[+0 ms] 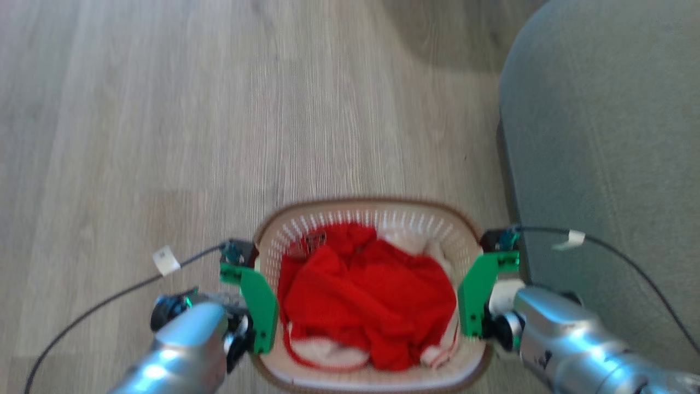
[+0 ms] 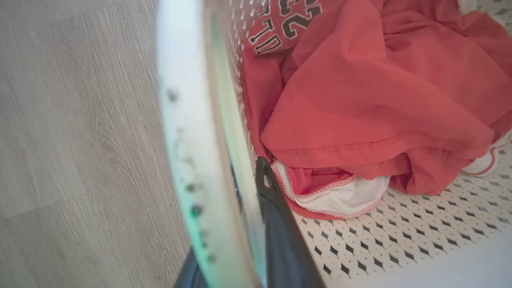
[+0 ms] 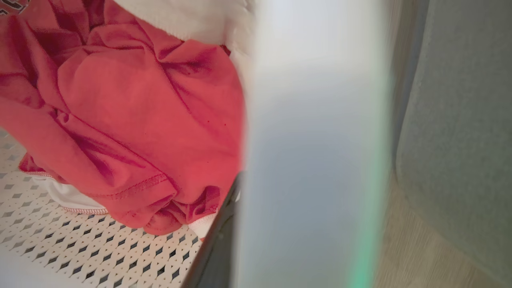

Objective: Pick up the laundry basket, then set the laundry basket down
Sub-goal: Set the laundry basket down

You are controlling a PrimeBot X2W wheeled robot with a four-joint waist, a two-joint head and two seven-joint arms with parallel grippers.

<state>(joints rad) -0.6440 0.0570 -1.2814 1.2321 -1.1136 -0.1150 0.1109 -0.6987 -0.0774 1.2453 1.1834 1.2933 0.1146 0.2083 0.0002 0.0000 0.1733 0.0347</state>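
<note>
Close up: the laundry basket (image 3: 316, 140), its wall a blurred white band. One of my dark fingers (image 3: 218, 248) lies inside, against that wall. On the perforated bottom, a red garment (image 3: 132, 120) heaped, white cloth (image 3: 184, 16) beyond. Outside — grey upholstery (image 3: 460, 120), wood floor (image 3: 412, 256).

laundry basket (image 1: 404, 219) near rim cut off at bottom edge; its wall blurred in wrist views
</note>
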